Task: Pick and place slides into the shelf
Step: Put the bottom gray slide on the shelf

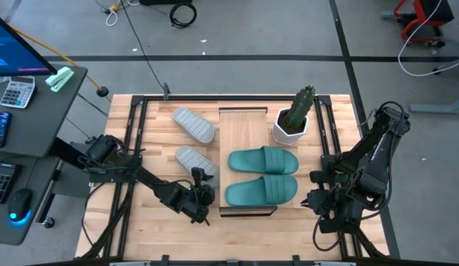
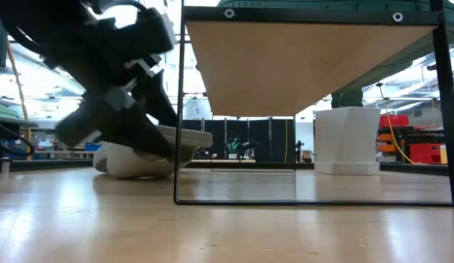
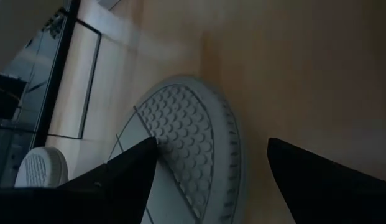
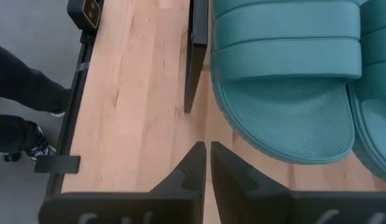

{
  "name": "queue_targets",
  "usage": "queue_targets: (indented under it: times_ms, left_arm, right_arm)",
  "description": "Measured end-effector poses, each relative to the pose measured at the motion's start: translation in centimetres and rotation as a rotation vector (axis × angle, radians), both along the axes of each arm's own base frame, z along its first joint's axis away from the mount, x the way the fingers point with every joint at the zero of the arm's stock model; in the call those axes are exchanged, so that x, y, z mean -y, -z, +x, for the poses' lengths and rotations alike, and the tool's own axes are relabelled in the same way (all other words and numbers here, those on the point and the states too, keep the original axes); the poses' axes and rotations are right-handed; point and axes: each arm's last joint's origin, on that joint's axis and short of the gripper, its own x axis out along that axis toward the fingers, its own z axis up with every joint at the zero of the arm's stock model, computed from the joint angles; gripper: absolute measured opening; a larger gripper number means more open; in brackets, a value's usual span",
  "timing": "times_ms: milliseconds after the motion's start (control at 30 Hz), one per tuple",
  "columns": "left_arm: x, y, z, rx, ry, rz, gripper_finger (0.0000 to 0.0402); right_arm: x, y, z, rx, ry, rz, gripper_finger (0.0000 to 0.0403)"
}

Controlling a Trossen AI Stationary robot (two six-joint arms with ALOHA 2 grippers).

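Two teal slides point(image 1: 263, 161) point(image 1: 262, 190) lie side by side on the light-wood shelf point(image 1: 242, 125). Two grey slides lie sole up on the tabletop left of it, one far point(image 1: 194, 124), one nearer point(image 1: 195, 159). My left gripper point(image 1: 202, 185) is open at the nearer grey slide's near end. In the left wrist view its fingers stand on either side of that dimpled sole point(image 3: 186, 137). My right gripper point(image 1: 318, 188) is shut and empty, right of the shelf. It points at the teal slides point(image 4: 286, 81). My left gripper has one finger point(image 3: 127, 171) over the edge of the grey slide's sole point(image 3: 165, 134); whether it touches, I cannot tell. The other finger point(image 3: 317, 180) stands apart from the slide's rim. The slide lies on the table.
A cactus in a white pot point(image 1: 292, 124) stands at the shelf's far right corner and shows in the low view point(image 2: 347, 139). The shelf board point(image 2: 307, 66) stands raised on thin dark legs. A desk with a keyboard and calculator point(image 1: 16, 92) is at the left. A person's legs point(image 4: 18, 99) show beside the table.
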Motion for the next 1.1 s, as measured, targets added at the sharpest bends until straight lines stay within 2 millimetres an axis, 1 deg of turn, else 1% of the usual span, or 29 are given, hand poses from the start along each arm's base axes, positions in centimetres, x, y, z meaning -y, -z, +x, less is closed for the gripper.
queue_targets:
  times_ms: [200, 333, 433, 667, 767, 933, 1100]
  left_arm:
    - [-0.9, 0.7, 0.5, 0.030, -0.089, -0.037, 0.0307]
    - [-1.5, 0.7, 0.7, 0.054, -0.144, -0.068, 0.0280]
    - [-1.7, 0.7, 0.8, 0.061, -0.158, -0.077, 0.0241]
    - [-1.6, 0.7, 0.7, 0.060, -0.157, -0.072, 0.0122]
    - [-1.6, 0.7, 0.7, 0.062, -0.159, -0.075, 0.0082]
    - [-1.3, -0.6, 1.2, 0.028, -0.165, -0.064, 0.0067]
    - [-1.3, -2.9, 1.5, 0.002, -0.273, -0.072, 0.0057]
  right_arm:
    - [-0.2, -0.1, 0.1, 0.010, -0.001, 0.023, 0.0030]
    - [-0.2, -0.1, 0.2, 0.016, -0.001, 0.031, 0.0030]
    - [-0.1, -0.1, 0.3, 0.016, 0.007, 0.031, 0.0030]
    - [0.2, -0.1, 0.8, 0.016, 0.033, 0.030, 0.0030]
    - [0.3, -0.1, 0.9, 0.016, 0.037, 0.029, 0.0030]
    - [0.3, -0.1, 0.9, 0.016, 0.036, 0.029, 0.0030]
    - [0.3, -0.1, 0.9, 0.015, 0.036, 0.030, 0.0030]
